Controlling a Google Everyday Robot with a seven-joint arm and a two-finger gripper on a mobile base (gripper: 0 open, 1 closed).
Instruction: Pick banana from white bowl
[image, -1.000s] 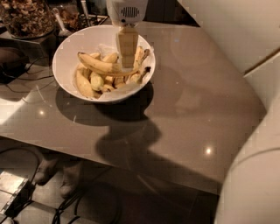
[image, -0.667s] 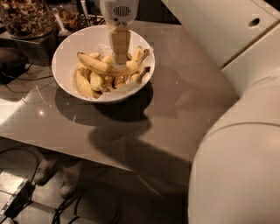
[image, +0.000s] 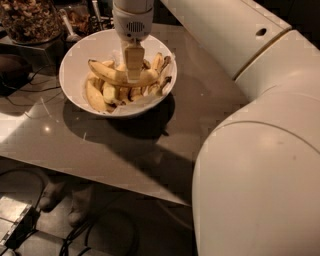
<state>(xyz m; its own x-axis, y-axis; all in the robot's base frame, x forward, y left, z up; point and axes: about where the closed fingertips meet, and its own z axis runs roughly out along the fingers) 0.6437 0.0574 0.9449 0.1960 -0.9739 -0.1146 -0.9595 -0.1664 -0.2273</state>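
The banana (image: 111, 76), longest of the lot, curved, yellow w/ brown speckles, lies across the top of the pile in the white bowl (image: 84, 48). One end points toward the bowl's left rim; the other reaches toward the right side. Beneath and beside it sit several shorter bananas (image: 94, 95), some w/ dark stem tips sticking up at right.

The gripper (image: 133, 77) comes straight down from above and meets the banana approx. at its middle, its beige end overlapping the fruit in the camera view. Whether it is spread or clamped on the banana cannot be told from this angle. The white wrist housing (image: 132, 20), w/ a small vent grille, hangs over the bowl's far half. The robot's bulky white arm (image: 260, 140) fills the right side of the view.

The bowl sits toward the far left of a glossy grey-brown table (image: 165, 140), casting a dark shadow to the front and right. Behind it, at the top left corner, a clear container of nuts (image: 29, 19) stands near the bowl but apart from it.

Below the table's near edge: dim floor w/ black cables (image: 75, 237) and a small metal box (image: 12, 216) at bottom left.
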